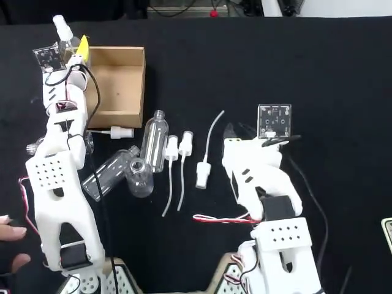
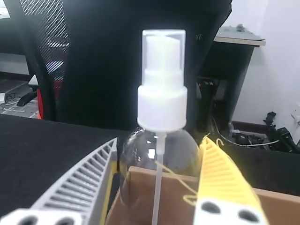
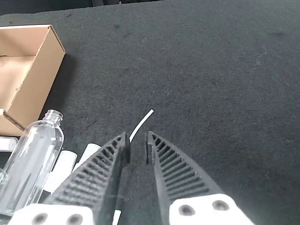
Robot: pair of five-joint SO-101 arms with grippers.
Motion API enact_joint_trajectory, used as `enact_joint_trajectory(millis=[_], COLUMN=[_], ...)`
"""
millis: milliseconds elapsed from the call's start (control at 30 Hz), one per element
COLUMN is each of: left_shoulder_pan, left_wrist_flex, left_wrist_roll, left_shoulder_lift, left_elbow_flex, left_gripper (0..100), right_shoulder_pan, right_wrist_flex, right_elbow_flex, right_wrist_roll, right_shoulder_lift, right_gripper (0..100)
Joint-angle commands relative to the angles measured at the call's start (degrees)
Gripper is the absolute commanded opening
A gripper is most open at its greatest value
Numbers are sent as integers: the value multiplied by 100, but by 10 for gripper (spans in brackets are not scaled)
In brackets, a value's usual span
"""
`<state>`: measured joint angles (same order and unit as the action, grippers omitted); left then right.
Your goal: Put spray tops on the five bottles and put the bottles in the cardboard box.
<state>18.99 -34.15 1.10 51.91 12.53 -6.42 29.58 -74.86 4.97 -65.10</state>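
Left end effector (image 2: 160, 140) gripping an upright bottle (image 2: 138, 157) with spray top (image 2: 162, 79) fitted, at a corner of the cardboard box (image 1: 119, 82); right end effector (image 3: 138, 137) narrow, holding nothing, above the worktop (image 3: 225, 70); a loose tube (image 3: 140, 124) just beyond its tips; uncapped bottles (image 1: 154, 139) lie beside the box.

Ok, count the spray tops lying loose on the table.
4. One spray top lies beside the cardboard box, two side by side right of a capless bottle, one farther right. The left arm may hide others.
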Motion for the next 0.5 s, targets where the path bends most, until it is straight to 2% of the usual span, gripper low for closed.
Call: enact_joint_trajectory(millis=[0, 200, 300, 467], left_shoulder_pan=[-84, -92, -92, -84], left_wrist_flex=[-26, -26, -9, 791], left_wrist_roll=[53, 62, 62, 132], left_shoulder_lift=[-132, -132, -132, -369], left_elbow_flex=[286, 286, 277, 259], left_gripper=[259, 269, 327, 378], right_shoulder_pan=[35, 35, 35, 35], right_wrist_flex=[-158, -158, -158, -158], right_elbow_flex=[101, 101, 101, 101], right_wrist_roll=[0, 0, 0, 0], right_shoulder_lift=[-101, -101, -101, -101], right_gripper=[57, 57, 57, 57])
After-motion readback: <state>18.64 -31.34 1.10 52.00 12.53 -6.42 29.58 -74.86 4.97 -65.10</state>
